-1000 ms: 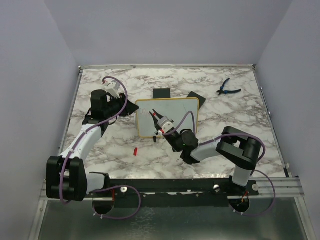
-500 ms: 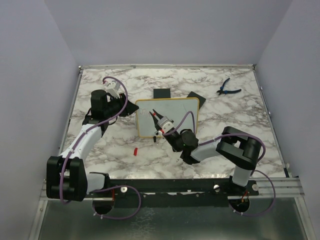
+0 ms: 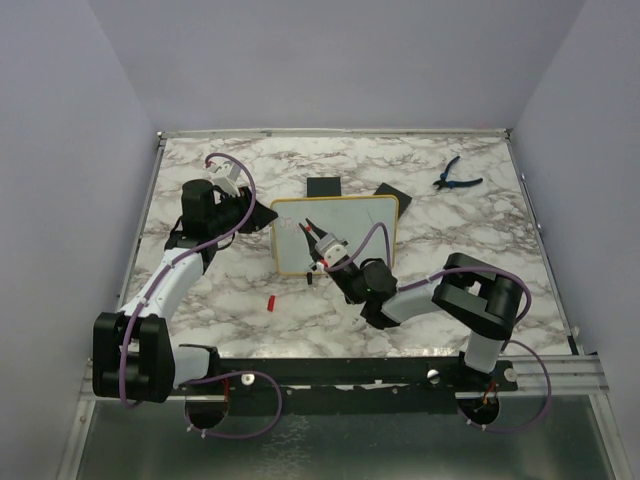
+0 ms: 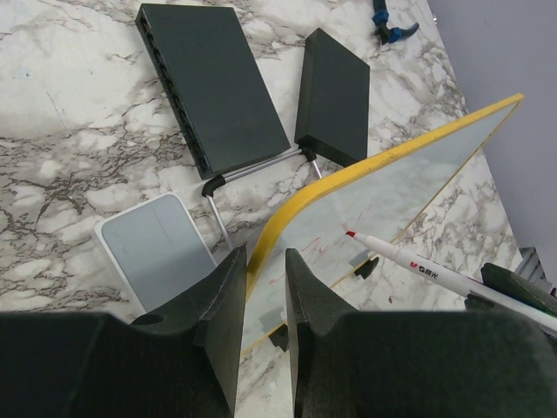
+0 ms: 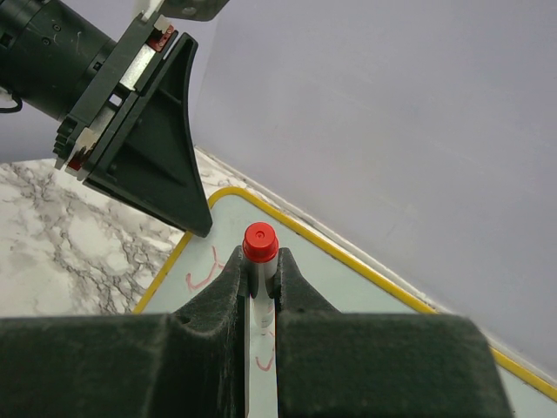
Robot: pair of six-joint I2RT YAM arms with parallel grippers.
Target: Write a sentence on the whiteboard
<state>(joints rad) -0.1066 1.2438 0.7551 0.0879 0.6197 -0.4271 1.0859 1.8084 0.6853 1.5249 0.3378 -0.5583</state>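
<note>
- Whiteboard (image 3: 350, 225): stands tilted mid-table and is my main barrier; the left gripper (image 4: 265, 259) is clamped on its left edge.
- Right gripper (image 5: 259, 261), pinching a marker (image 5: 259, 242): crowds the board's front.
- Black box (image 3: 323, 187) and second black box (image 3: 390, 193): just behind the board.
- Pliers (image 3: 458, 178): far right, with open table (image 3: 480, 240) around them.
- Small red piece (image 3: 271, 302): lies in my near lane, between the arms.

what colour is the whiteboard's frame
The whiteboard frame is yellow, clearest in the left wrist view.

Left gripper (image 4: 265, 261) clamped narrow, right gripper (image 5: 259, 266) pinched almost closed, both reaching inward toward each other
</note>
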